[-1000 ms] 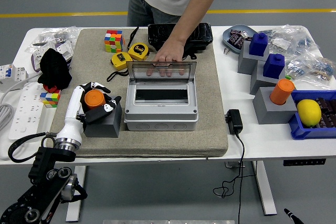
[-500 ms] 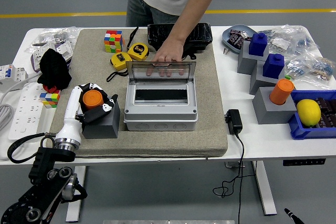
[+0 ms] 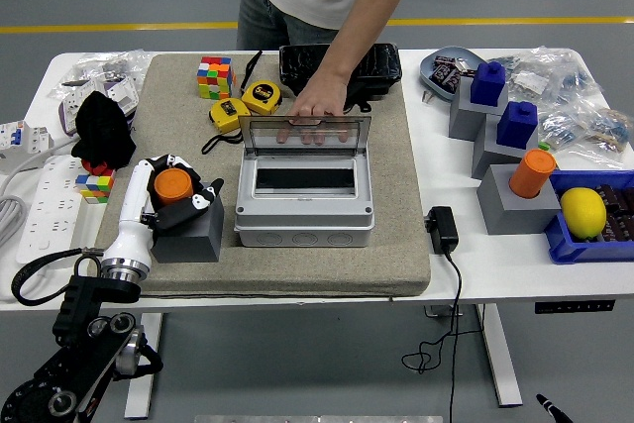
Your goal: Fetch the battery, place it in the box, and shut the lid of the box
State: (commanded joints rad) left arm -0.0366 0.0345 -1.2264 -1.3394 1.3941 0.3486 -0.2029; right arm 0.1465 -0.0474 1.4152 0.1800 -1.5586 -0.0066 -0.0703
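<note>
The left hand (image 3: 173, 190) curls around the upright orange battery (image 3: 174, 184) (long axis vertical) atop a grey block (image 3: 188, 235); just beside it, the box (image 3: 304, 207), whose lid (image 3: 306, 134) a person's hand (image 3: 317, 104) holds open.

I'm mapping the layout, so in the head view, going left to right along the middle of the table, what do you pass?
White power strip → left hand around the orange battery → grey box with its lid open → black adapter → yellow lemon
</note>
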